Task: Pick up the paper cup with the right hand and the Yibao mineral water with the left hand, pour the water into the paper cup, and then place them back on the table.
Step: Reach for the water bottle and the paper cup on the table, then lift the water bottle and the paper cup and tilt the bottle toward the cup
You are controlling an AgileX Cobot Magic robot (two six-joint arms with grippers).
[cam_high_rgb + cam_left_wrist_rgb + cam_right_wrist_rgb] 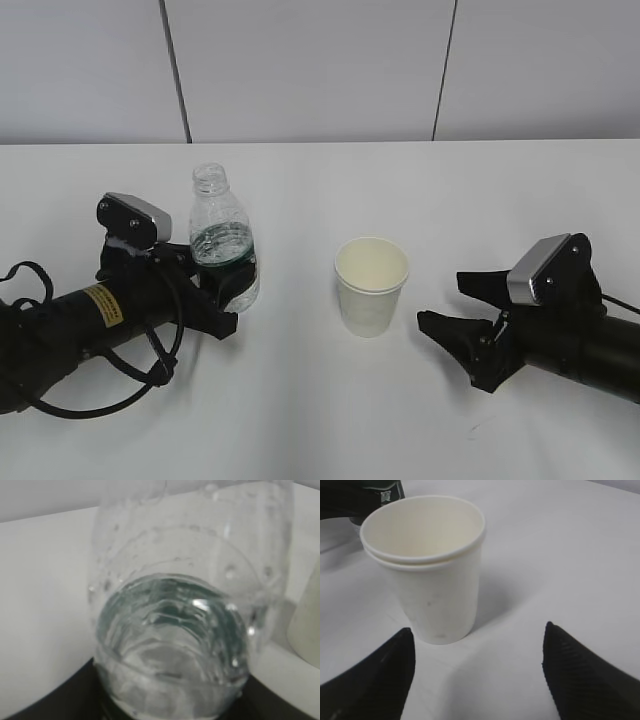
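The clear Yibao mineral water bottle stands uncapped at the left of the white table, part full. My left hand, with the yellow sticker on its arm, is shut round the bottle's lower body. In the left wrist view the bottle fills the frame between the black fingers. The white paper cup stands upright and empty in the middle. My right hand is open just right of it, not touching. In the right wrist view the cup stands just beyond the spread fingertips, nearer the left finger.
My left hand's black fingers show behind the cup in the right wrist view. The cup's side shows at the right edge of the left wrist view. A grey panelled wall rises behind the table's far edge. A faint scratch marks the tabletop.
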